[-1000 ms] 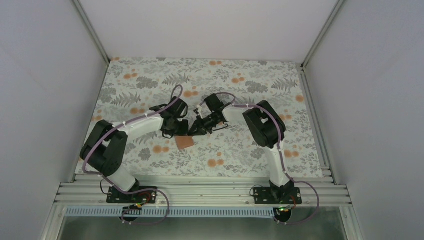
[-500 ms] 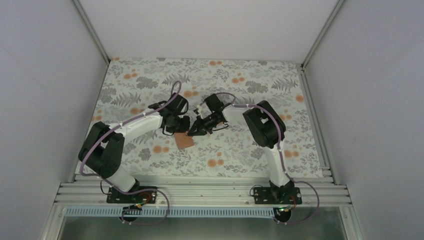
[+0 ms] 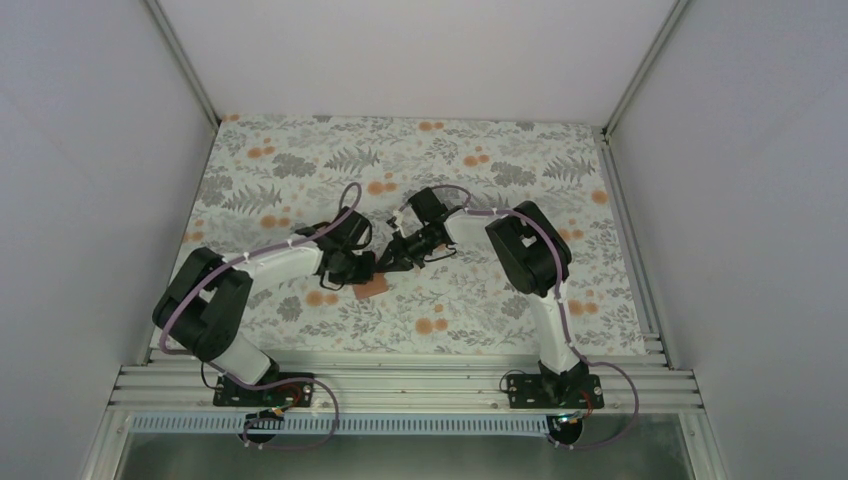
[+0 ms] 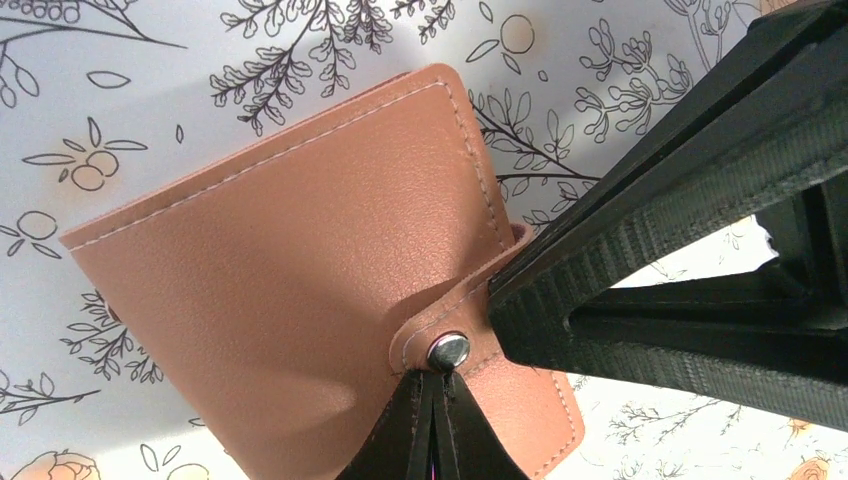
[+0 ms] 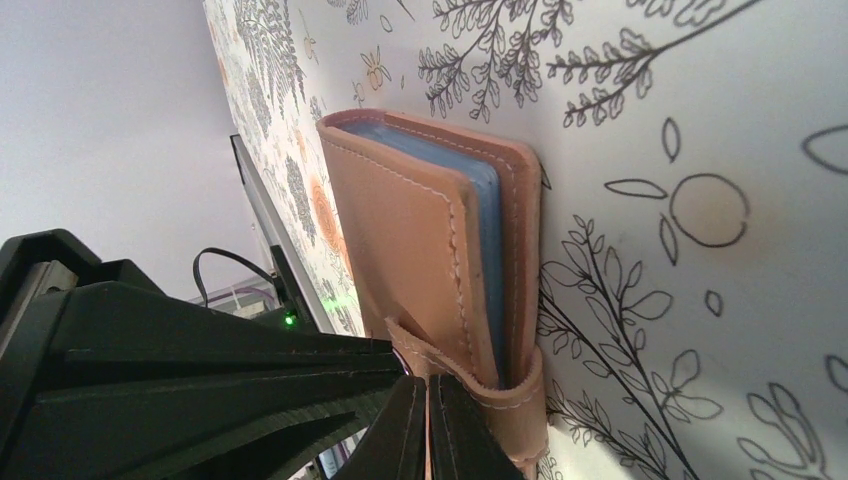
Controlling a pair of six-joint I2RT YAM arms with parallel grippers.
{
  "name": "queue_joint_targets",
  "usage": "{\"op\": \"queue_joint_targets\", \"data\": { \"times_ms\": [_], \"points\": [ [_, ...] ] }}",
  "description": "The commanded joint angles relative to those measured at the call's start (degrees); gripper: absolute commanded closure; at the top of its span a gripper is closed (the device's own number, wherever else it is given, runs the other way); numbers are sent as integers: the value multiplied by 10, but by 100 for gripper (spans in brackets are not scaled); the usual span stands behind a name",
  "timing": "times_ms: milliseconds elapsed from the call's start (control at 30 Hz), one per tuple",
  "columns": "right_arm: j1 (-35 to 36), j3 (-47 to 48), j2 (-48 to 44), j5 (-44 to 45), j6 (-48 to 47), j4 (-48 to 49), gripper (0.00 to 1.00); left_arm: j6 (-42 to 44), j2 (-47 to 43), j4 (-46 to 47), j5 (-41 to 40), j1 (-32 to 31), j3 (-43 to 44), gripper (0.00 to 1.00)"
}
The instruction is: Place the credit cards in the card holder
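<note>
On the flowery cloth (image 3: 480, 170), near the middle of the table, lies the card holder (image 4: 280, 260), folded shut and flat. Blue-green edges of the credit cards (image 5: 488, 240) peek out between its two covers, so the cards look to be inside already. A little strap (image 5: 515, 400) wraps round one end, and a shiny snap (image 4: 448, 350) sits on it. The left gripper (image 4: 432, 430) has its two fingers squeezed together with nothing between them, and its tip is right at the snap. The right gripper (image 5: 428, 430) is squeezed together too, but it pinches the holder's thin leather at the strap from the other side. I think the job now is to press the snap closed. To do it well, one tip should push straight down on the snap, not sideways, so the holder does not slide on the cloth. The other tip should keep the strap flat and lined up. A soft push is best, so no card slips out of the side. The holder sits a bit crooked to the table edge. Its strap end points toward both tips and its fold end points away from the right gripper. It looks almost square, so I cannot tell which way is its long way.
</note>
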Motion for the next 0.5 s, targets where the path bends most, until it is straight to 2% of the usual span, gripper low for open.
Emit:
{"op": "queue_joint_targets", "data": {
  "times_ms": [0, 167, 267, 333, 467],
  "points": [
    [16, -19, 41, 65, -5, -55, 96, -6, 9, -72, -53, -3, 20, 98],
    [16, 3, 24, 61, -20, -68, 96, -3, -26, -124, -87, -3, 93, 96],
    [16, 37, 9, 61, -41, -92, 91, 1, -48, -139, -107, -1, 121, 84],
    [15, 68, -6, 63, -55, -111, 82, 8, -63, -146, -122, -2, 136, 73],
    [8, 155, -39, 83, -83, -160, 47, 29, -97, -155, -161, 5, 165, 35]
  ]
}}
